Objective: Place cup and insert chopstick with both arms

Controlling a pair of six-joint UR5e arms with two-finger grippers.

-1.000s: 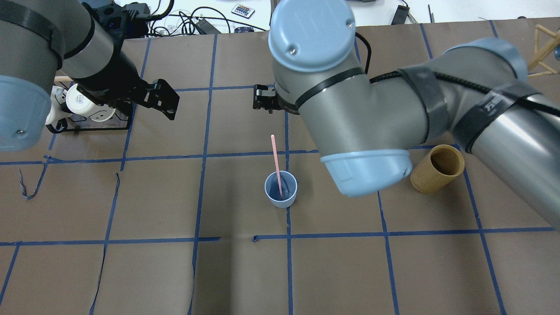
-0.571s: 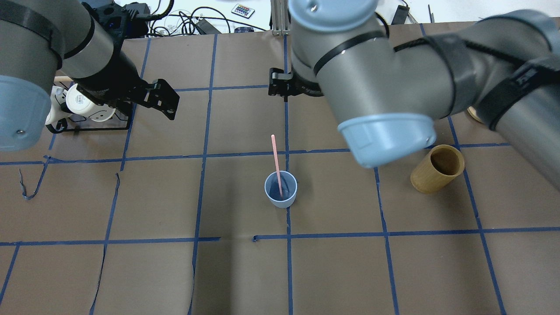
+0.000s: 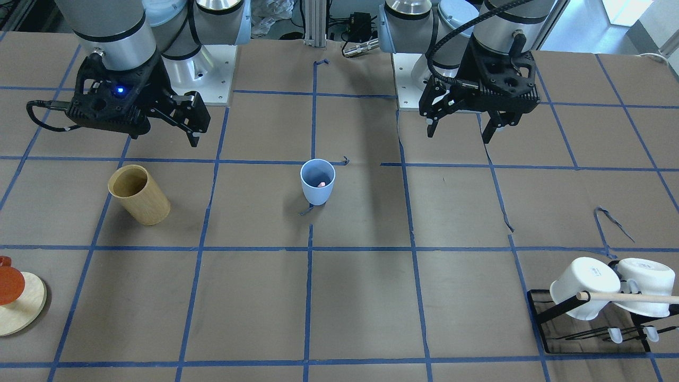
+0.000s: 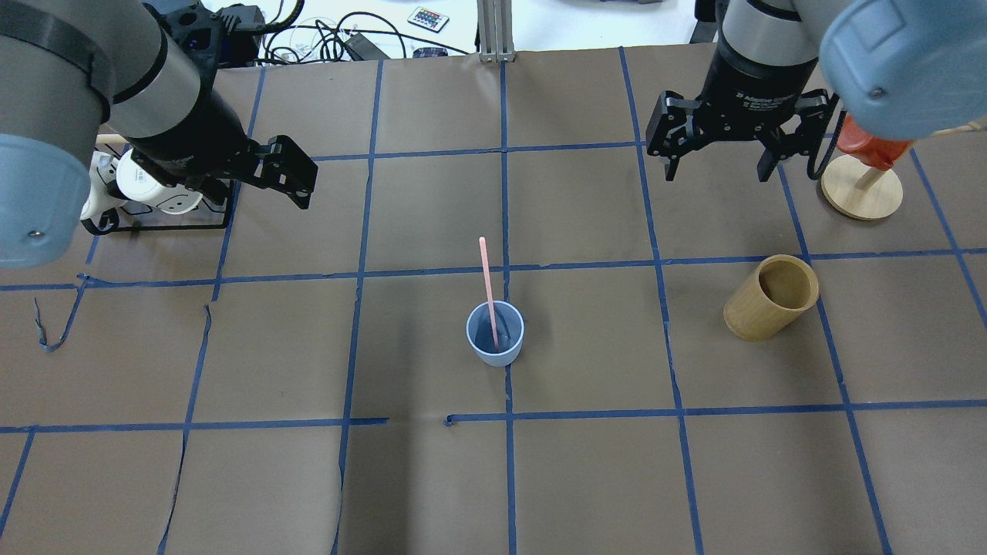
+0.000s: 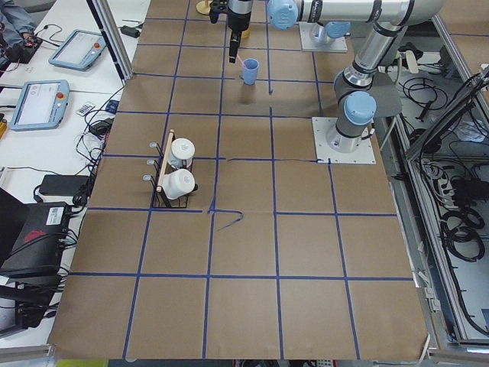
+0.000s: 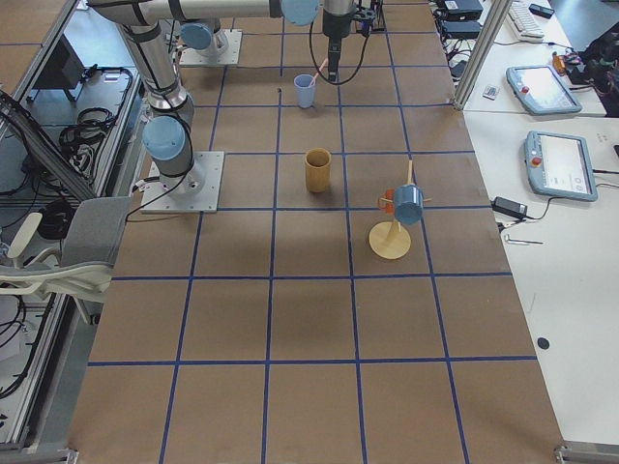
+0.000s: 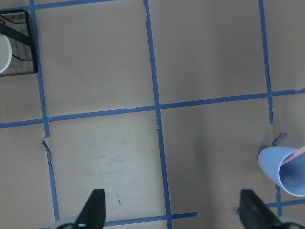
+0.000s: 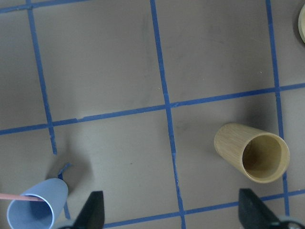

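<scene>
Clock directions are per the overhead view, 12 being away from the robot.

- Small light-blue plastic cup (image 4: 494,335) is standing upright, mouth up, about mid-table on the brown paper-covered table with blue tape grid (image 4: 432,493), sitting on a tape line.
- Thin pink chopstick (image 4: 486,287) is sitting inside that cup. Its lower end is resting down in the cup and its upper end is sticking well out past the rim. The long axis is running steeply up, with the top leaning toward 12, a hair toward 11. From the front-facing view it is showing almost end-on, just a pink tip inside the cup mouth.
- Left gripper (image 3: 459,133) is hovering over bare table at roughly 10 o'clock from the cup, well apart from it. Its jaws are spread wide and carrying nothing; the left wrist view is showing only table between the fingers (image 7: 94,210).
- Right gripper (image 4: 717,176) is hovering at roughly 1–2 o'clock from the cup, also well apart, with its jaws wide apart and empty.
- Tan bamboo cylinder cup (image 4: 771,297) is standing at 3 o'clock from the blue cup, mouth up.
- Black wire rack (image 4: 154,223) holding white mugs (image 4: 143,181) is sitting far out at 10 o'clock, beside the left arm.
- Round wooden peg stand (image 4: 862,189) is sitting at 2 o'clock, just beyond the right gripper.
</scene>
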